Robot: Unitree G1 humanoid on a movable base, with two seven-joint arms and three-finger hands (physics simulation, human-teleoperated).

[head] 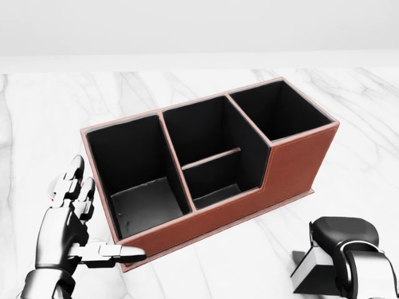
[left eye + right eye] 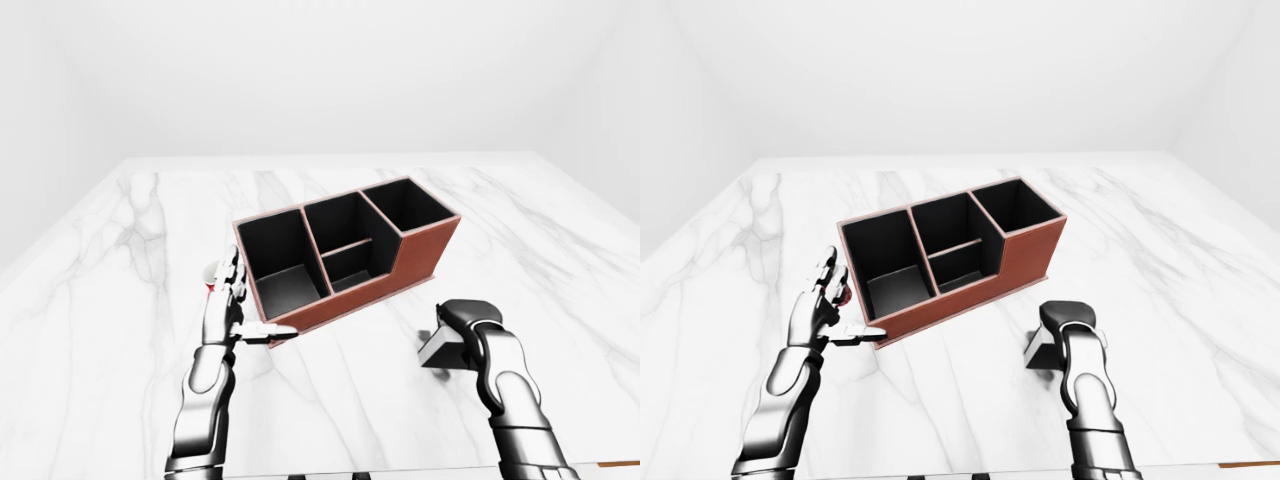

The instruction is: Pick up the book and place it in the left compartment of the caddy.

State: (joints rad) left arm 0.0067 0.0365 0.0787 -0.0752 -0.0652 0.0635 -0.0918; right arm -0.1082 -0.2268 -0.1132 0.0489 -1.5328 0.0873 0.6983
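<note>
At the left of the head view the left hand (image 1: 68, 227) stands open beside the caddy (image 1: 212, 224), fingers spread upward and thumb pointing at the caddy's near-left corner; it holds nothing, and whether the thumb touches the wall I cannot tell. The caddy lies at an angle on the marble table (image 2: 120, 260), with its left compartment (image 1: 134, 171) empty, dark-lined and open at the top. To its right come a middle section split by a low divider and a taller right compartment, both empty as far as can be seen. At the lower right the book (image 1: 315, 271) lies on the table, well apart from the caddy, and the right hand (image 1: 346, 233) is draped over its upper end with fingers curled down; whether they actually clamp it is hidden, so I cannot tell. The step in hand looks like the grasp of the book. The next move would call for a firm closing on it, a lift clear of the table, a carry leftward over the caddy's taller end, and a lowering into the left compartment. Count: one caddy, one book, two hands.
</note>
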